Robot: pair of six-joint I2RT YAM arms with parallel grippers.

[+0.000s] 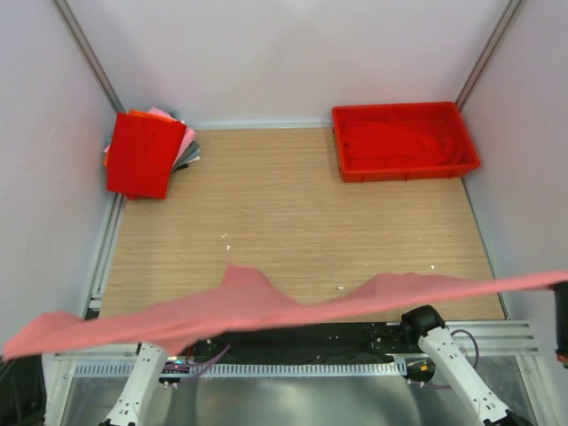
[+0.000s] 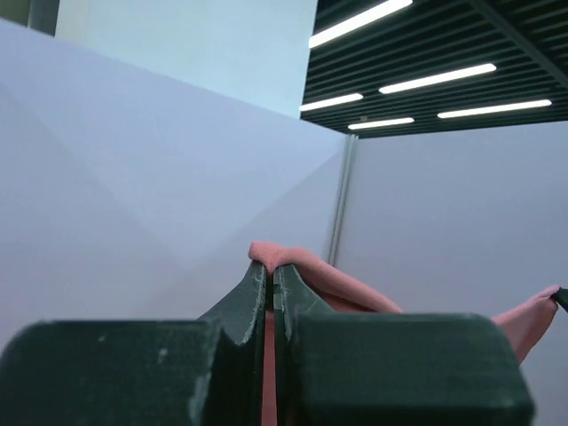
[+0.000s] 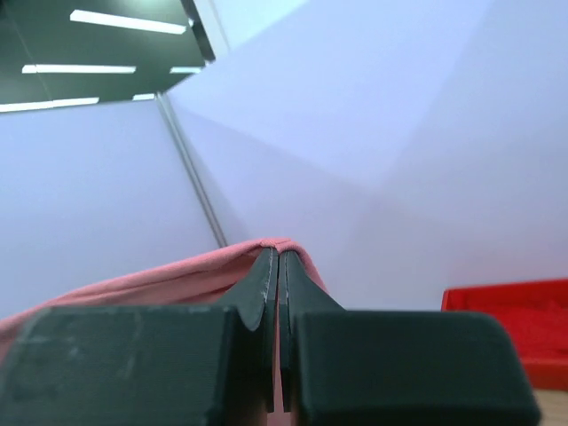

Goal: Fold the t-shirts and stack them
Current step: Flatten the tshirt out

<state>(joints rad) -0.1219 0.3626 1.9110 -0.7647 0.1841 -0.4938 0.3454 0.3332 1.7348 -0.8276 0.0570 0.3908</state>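
A: Top external: where's the salmon t-shirt (image 1: pixel 266 306)?
B: Stretched aloft, well nearer than the red tray (image 1: pixel 399 108), screening the table (image 1: pixel 293 213) edge. Left gripper (image 2: pixel 273 282) and right gripper (image 3: pixel 278 266) clamp its ends; folded stack (image 1: pixel 142 155) left of tray.

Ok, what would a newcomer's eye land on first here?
The pink shirt, stretched in the air along the near edge, its ends pinched by the left fingers and right fingers. Then the red tray of red cloth far right, and the stack of folded shirts far left.
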